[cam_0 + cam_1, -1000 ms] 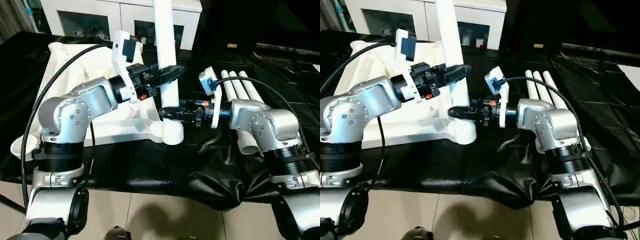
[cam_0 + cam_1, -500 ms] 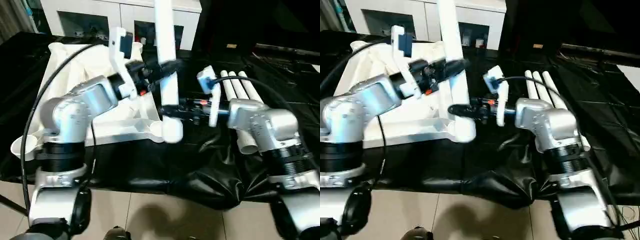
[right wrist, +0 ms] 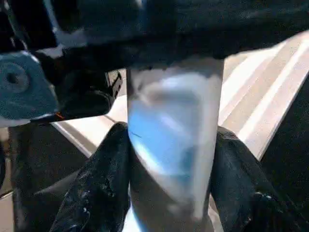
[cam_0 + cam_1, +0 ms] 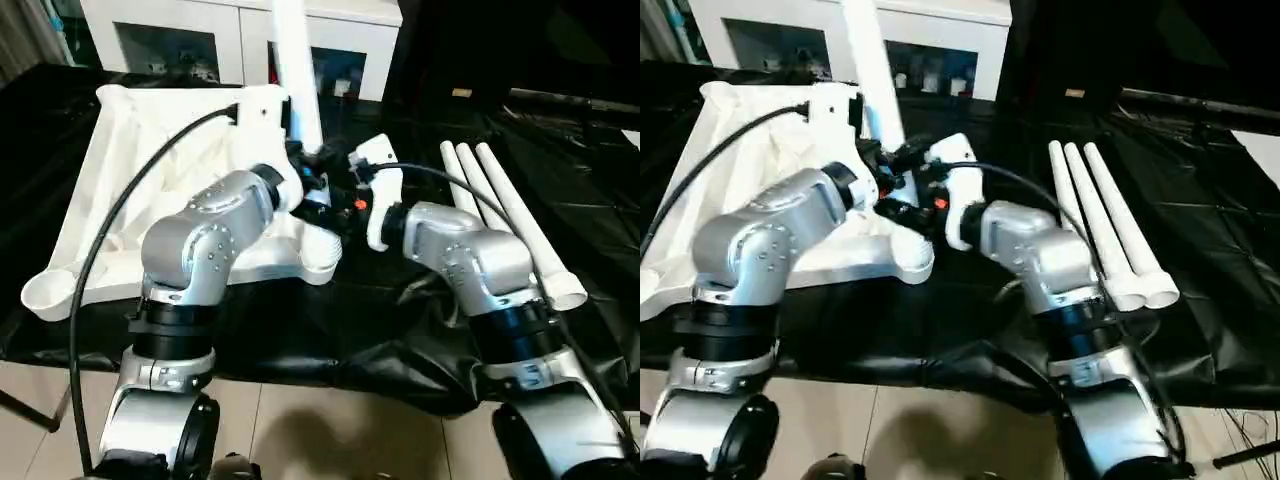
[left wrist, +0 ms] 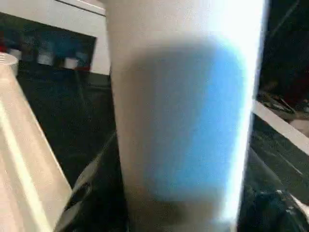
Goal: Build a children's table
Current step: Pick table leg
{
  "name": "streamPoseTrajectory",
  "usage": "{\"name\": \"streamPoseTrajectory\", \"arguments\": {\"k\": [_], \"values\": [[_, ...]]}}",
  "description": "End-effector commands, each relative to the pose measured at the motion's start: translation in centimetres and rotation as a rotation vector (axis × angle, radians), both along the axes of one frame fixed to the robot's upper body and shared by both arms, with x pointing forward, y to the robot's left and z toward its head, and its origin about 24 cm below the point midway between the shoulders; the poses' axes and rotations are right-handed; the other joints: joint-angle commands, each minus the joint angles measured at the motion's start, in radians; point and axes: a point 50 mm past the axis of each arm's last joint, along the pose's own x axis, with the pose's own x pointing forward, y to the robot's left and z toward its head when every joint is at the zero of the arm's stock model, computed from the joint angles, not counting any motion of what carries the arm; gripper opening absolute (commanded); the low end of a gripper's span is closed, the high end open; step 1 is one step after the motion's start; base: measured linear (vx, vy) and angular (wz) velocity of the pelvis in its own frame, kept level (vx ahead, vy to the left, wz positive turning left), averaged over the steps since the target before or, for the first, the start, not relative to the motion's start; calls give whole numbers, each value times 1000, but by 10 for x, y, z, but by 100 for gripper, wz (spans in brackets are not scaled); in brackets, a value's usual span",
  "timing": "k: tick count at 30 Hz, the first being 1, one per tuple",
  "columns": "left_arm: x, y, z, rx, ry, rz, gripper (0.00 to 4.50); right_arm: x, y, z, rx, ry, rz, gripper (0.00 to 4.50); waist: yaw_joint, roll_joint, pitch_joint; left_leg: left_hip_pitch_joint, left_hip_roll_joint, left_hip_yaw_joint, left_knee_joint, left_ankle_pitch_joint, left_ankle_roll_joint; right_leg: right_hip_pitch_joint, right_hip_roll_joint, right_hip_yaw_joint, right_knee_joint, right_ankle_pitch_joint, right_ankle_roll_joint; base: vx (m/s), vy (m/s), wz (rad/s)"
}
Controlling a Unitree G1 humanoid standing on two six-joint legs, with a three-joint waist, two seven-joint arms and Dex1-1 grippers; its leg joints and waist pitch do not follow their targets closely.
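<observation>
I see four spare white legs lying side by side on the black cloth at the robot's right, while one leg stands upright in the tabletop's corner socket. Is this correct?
Not quite: three spare legs lie there, not four, as the right eye view shows. The rest holds: they lie side by side on the black cloth, and one upright leg stands at the tabletop's corner socket.

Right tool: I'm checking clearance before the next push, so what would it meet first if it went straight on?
The upright leg: the right tool already has a finger on each side of it.

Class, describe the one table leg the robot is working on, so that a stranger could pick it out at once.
Find the white tabletop lying ribbed side up on the black cloth. At its near corner socket one white leg stands upright between both grippers. The three spare legs lie flat on the robot's right.
</observation>
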Motion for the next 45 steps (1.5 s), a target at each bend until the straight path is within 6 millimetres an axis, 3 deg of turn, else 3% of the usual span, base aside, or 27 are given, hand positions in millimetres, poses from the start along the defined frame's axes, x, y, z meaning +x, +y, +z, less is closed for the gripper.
{"name": "streamPoseTrajectory", "arguments": {"k": [1,12,13,16,20,24,29,40,41,44,45], "values": [[4,8,7,1,-27,63,200,3,-5,6,-15,-38,-27,186,-2,-1,-91,20,38,-17,-64,9,5,63,-77,49,-52,101,-218,0,0,0],[5,10,11,-31,-67,63,193,5,-4,10,-29,-94,-48,186,-2,1,-90,21,39,-17,-65,-6,1,61,-79,48,-55,84,-212,0,0,0],[4,10,13,-40,-85,27,193,4,-4,13,42,-78,-18,221,-3,2,-90,21,38,-17,-65,-11,3,61,-78,49,-55,84,-213,0,0,0],[0,8,16,-47,-106,-45,192,3,-8,15,75,-69,15,259,-2,0,-90,21,38,-16,-65,-12,5,61,-78,49,-55,79,-212,0,0,0],[-6,8,17,-13,-100,-177,191,-6,-21,22,101,-45,165,282,2,0,-90,24,38,-16,-66,-29,10,63,-77,48,-56,63,-209,0,0,0],[-13,5,20,-35,-97,-291,191,-5,-31,27,104,-37,195,314,2,-5,-88,20,38,-14,-65,-15,15,61,-79,48,-55,60,-221,0,0,0],[-18,6,23,-10,-104,-423,191,-7,-38,31,100,-14,281,314,1,-7,-87,20,38,-14,-65,-21,20,60,-78,47,-57,27,-227,0,0,0],[-26,3,41,-210,-116,-528,191,-14,-35,22,49,32,370,314,1,-13,-89,19,38,-14,-63,-24,16,61,-78,47,-57,28,-236,0,0,0],[-27,3,41,-216,-118,-544,191,-14,-35,22,54,42,376,286,1,-13,-89,20,39,-15,-64,-26,14,60,-77,46,-58,26,-234,0,0,0],[-28,2,41,-200,-115,-556,191,-15,-35,22,65,50,383,276,1,-14,-89,21,39,-15,-64,-30,13,60,-77,46,-58,27,-232,0,0,0],[-28,2,40,-194,-114,-558,191,-15,-35,23,69,50,385,250,2,-14,-89,21,40,-15,-64,-31,12,60,-78,47,-59,23,-228,0,0,0]]}}
